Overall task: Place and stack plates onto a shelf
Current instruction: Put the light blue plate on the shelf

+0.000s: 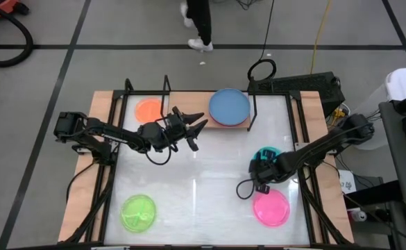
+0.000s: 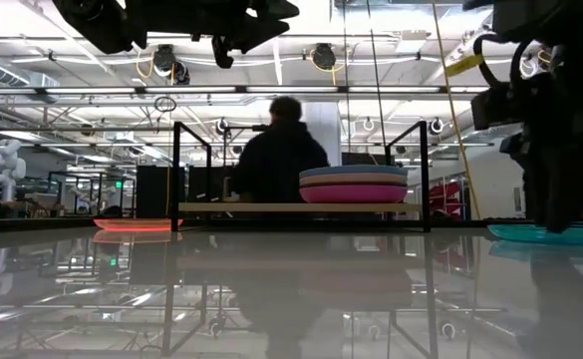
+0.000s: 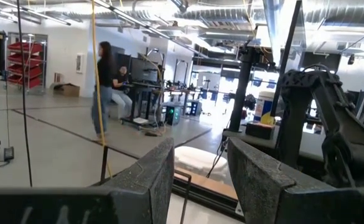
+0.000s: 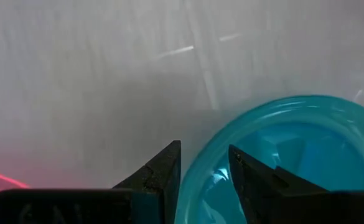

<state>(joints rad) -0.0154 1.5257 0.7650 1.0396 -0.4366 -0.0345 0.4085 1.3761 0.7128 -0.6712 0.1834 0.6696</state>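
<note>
At right-centre of high view, right gripper (image 1: 263,169) is straddling teal plate (image 4: 281,155) rim, jaws apart, not clamped. We are judging pickup underway; next: close, lift, carry to shelf (image 1: 189,117) stack (image 1: 228,106). Left gripper (image 1: 194,129) is hovering open mid-table.

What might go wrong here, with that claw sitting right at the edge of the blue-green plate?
The right gripper straddles the teal plate at its thin rim, so the plate may slip or tilt when lifted. The stack on the shelf is topped by a blue plate; a poorly centred plate could slide off. The left gripper hangs open near the shelf, perhaps in the way.
</note>
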